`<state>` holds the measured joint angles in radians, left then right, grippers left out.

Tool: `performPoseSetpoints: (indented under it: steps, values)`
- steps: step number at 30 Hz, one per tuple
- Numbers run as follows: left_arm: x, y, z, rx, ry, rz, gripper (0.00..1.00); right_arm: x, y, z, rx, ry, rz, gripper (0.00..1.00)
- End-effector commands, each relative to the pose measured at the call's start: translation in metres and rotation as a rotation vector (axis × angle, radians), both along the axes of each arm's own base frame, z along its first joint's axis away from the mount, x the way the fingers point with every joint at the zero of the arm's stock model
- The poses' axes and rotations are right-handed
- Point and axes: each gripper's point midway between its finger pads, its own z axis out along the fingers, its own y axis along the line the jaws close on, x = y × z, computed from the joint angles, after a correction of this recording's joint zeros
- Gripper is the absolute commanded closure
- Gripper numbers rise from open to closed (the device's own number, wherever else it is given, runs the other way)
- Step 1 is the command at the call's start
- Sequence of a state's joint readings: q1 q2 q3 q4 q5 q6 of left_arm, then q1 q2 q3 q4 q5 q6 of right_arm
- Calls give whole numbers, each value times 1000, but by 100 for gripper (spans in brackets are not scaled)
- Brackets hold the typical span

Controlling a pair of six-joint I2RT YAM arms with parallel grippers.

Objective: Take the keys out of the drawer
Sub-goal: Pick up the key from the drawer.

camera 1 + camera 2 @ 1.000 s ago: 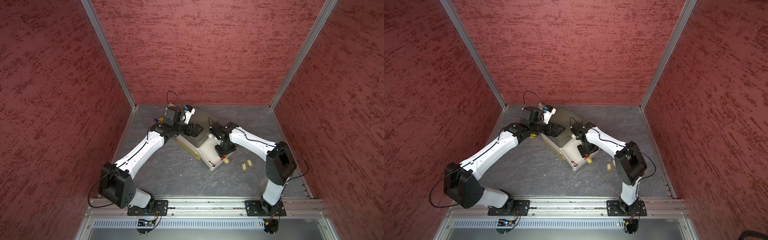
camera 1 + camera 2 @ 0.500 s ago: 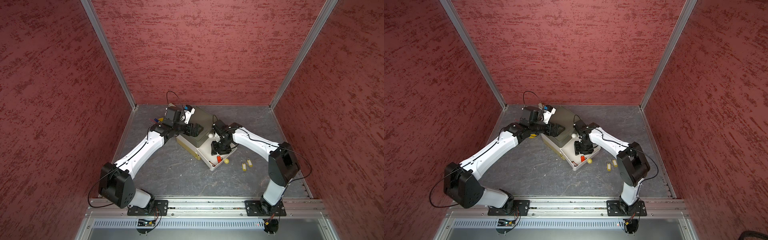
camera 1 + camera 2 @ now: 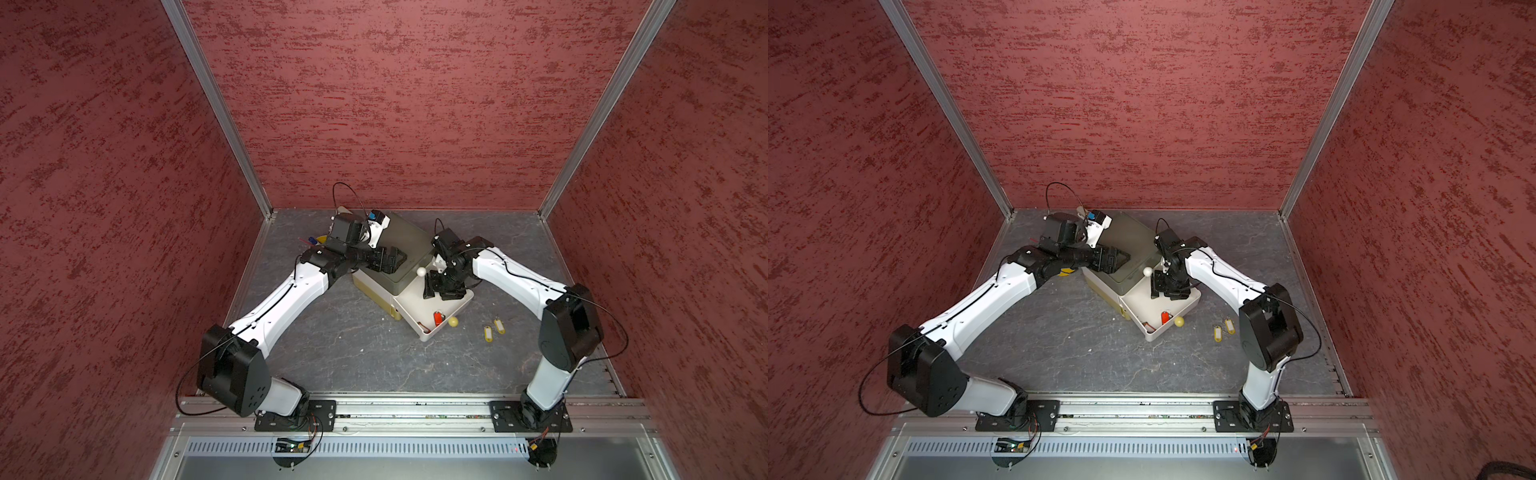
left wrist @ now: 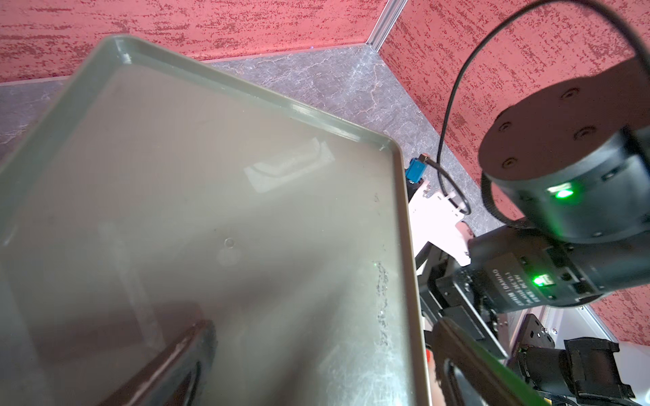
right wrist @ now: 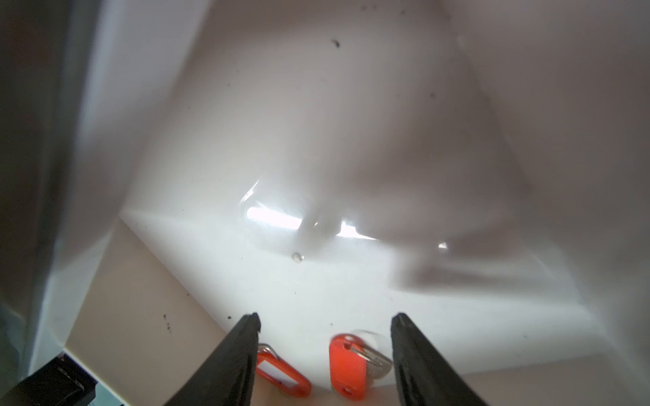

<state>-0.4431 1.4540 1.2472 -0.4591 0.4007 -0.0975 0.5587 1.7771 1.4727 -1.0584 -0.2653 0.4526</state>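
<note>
**Top views**
- Cabinet (image 3: 401,245): grey-green top, standing on the floor (image 3: 353,345) toward the back.
- Drawer (image 3: 424,336): white and pulled out, with a yellow knob (image 3: 453,321) on its front.
- Red key (image 3: 438,318): inside the drawer near the front wall. You can find it in both top views (image 3: 1166,318).
- Yellow keys (image 3: 488,333): two, side by side on the floor, outside and near the drawer's front corner.
- Black-tagged keys: you will find none in any view.
- Left gripper (image 3: 392,262): over the cabinet top, fingers spread.
- Right gripper (image 3: 436,289): tipped down over the drawer's rear half, with the red key lying nearer the front.

**Left wrist view**
- The fingers stand wide apart and hold nothing.
- One finger (image 4: 183,351) seems to rest on the cabinet top, which suggests it is bracing the cabinet.

**Right wrist view**
- The fingers (image 5: 242,351) are apart with nothing between them.
- The red key (image 5: 346,365) lies flat on the drawer floor (image 5: 316,281), in line with the gap.
- A second red key (image 5: 285,374) lies just beside it, partly behind one finger.

**Step in hand**
- By the layout, the yellow pair is already out and you are now reaching for a red key.

**Next move calls for**
- Bring the right gripper forward and down until its tips meet the drawer floor.
- Straddle the tag across its narrow width, then close.
- Keep the neighbouring key out of the pinch.
- The floor looks slick, so expect the tag to skate.
</note>
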Motion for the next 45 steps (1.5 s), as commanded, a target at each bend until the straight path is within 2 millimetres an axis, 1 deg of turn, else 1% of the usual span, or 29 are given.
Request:
performPoseSetpoints:
  steps: [1,5,12,15,24,32,36,37,39,41,45]
  values:
    - [-30,18,-73,114,284,31,0,-13,-9,17,-18,-14,115,36]
    - [-30,17,-73,112,285,32,0,-23,-10,10,-20,24,172,36]
    - [-31,18,-75,116,292,35,0,-25,-7,-7,-5,39,178,38]
    - [-31,19,-76,118,293,38,0,-29,-6,-9,9,52,191,39]
    - [-29,17,-78,109,305,40,0,-37,-15,-17,-23,63,222,42]
    - [-27,16,-80,96,318,45,0,-33,-19,-22,-56,48,237,50]
    - [-26,16,-79,92,319,50,0,-31,-19,-23,-64,45,243,57]
    - [-25,16,-79,91,319,51,0,-31,-19,-23,-65,45,244,61]
    - [-25,16,-80,91,324,52,0,-32,-19,-24,-63,50,248,62]
    - [-24,16,-81,89,325,52,0,-34,-19,-24,-64,57,253,66]
    - [-23,14,-83,84,334,55,0,-38,-20,-21,-58,63,261,65]
